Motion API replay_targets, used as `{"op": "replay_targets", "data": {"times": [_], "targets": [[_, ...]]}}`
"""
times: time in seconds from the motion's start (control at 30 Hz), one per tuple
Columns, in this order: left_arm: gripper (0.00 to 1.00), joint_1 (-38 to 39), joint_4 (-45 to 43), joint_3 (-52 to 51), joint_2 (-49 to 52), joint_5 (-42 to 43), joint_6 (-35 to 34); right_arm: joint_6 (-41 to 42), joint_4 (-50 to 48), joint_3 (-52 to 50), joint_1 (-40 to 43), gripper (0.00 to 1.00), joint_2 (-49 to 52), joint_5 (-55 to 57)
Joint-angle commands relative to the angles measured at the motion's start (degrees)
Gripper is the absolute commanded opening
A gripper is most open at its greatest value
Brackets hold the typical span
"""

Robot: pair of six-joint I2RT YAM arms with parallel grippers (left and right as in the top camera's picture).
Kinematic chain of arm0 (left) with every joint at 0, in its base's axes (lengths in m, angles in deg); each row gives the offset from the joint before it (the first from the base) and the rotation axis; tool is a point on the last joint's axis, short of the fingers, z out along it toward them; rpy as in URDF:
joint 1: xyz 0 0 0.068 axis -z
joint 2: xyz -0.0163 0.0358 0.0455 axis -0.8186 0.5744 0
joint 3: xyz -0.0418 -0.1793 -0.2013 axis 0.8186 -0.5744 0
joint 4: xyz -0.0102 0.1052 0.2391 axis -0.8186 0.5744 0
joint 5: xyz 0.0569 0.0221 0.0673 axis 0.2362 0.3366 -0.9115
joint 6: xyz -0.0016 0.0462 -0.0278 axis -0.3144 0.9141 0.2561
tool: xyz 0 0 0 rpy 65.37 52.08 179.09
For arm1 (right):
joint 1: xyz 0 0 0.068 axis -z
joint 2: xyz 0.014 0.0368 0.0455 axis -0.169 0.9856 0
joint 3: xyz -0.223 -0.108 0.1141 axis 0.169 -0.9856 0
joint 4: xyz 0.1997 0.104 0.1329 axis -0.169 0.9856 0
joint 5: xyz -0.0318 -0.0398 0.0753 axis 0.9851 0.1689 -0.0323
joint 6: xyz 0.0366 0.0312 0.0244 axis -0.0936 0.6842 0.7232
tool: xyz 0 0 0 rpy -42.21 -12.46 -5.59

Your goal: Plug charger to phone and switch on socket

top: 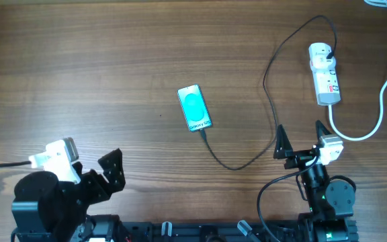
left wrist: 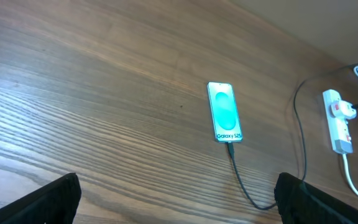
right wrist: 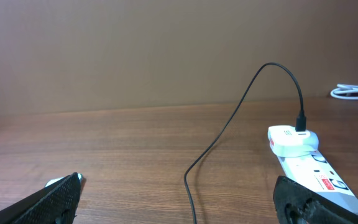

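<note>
The phone (top: 195, 107) lies flat mid-table with its cyan screen lit; it also shows in the left wrist view (left wrist: 224, 112). The thin black charger cable (top: 271, 101) runs from the phone's near end, loops right, and rises to a white adapter on the socket (top: 324, 74). The cable (right wrist: 229, 124) and socket (right wrist: 303, 163) show in the right wrist view; the cable's end sits at the phone's near edge (left wrist: 230, 148). My left gripper (top: 89, 168) is open at the near left, far from the phone. My right gripper (top: 301, 138) is open, just near of the socket.
A thick white lead (top: 375, 114) curves from the socket's near end up past the right edge. Another white cable loop (right wrist: 356, 93) lies at the far right. Bare wooden table (top: 79, 67) spreads left of the phone.
</note>
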Motion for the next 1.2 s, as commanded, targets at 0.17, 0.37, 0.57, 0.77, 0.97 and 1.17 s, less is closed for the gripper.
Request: {"op": "replay_targets", "data": {"times": [0.17, 0.37, 0.57, 0.77, 0.97, 1.17], "targets": [[1.0, 0.2, -27.7, -22.8, -21.1, 3.8, 4.9, -1.0, -0.1, -0.1, -0.3, 1.0, -0.5, 1.0], [1.0, 0.2, -65.4, -53.0, -28.4, 6.9, 4.7, -1.0, -0.1, -0.1, -0.3, 1.0, -0.5, 1.0], [1.0, 0.2, -70.3, -59.9, -28.5, -2.1, 4.9, -1.0, -0.1, -0.1, -0.3, 1.0, -0.5, 1.0], [1.0, 0.2, -66.6, -59.9, -28.5, -3.1, 8.5, -1.0, -0.2, -0.1, -0.3, 1.0, -0.5, 1.0], [1.0, 0.2, -66.6, -59.8, -28.4, -3.1, 8.5, -1.0, -0.2, -0.1, -0.3, 1.0, -0.5, 1.0], [1.0, 0.2, -66.6, -59.8, -28.3, -3.1, 8.5, -1.1, -0.1, -0.1, -0.3, 1.0, -0.5, 1.0]]}}
